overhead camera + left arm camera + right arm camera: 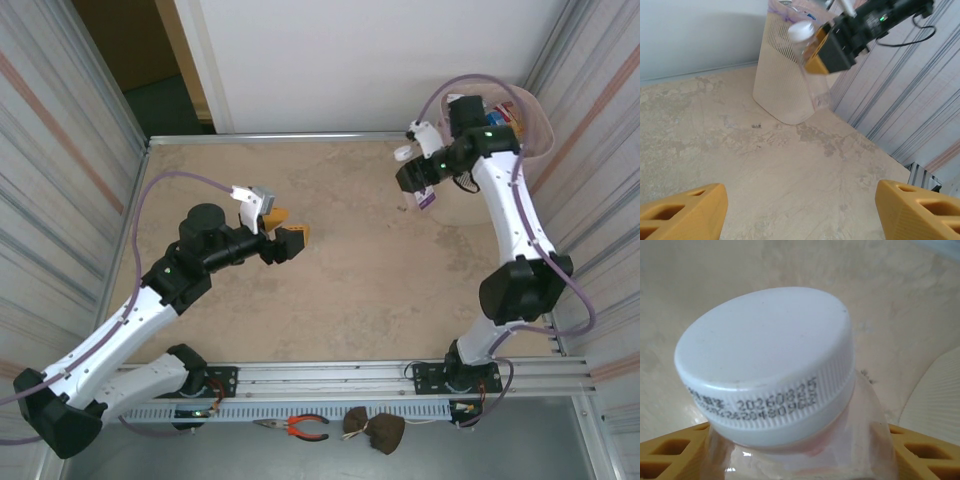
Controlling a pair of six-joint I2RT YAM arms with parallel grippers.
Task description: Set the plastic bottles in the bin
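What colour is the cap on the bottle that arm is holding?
White. The cap of the bottle shows best in the right wrist view.

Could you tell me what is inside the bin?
From above, the bin holds some plastic bottles, colourful labels showing; the right arm covers much of its opening, so their number is hidden.

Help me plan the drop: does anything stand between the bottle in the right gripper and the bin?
Nothing visible does. The right gripper holds the white-capped bottle in the air, short of the bin, with open space between them.
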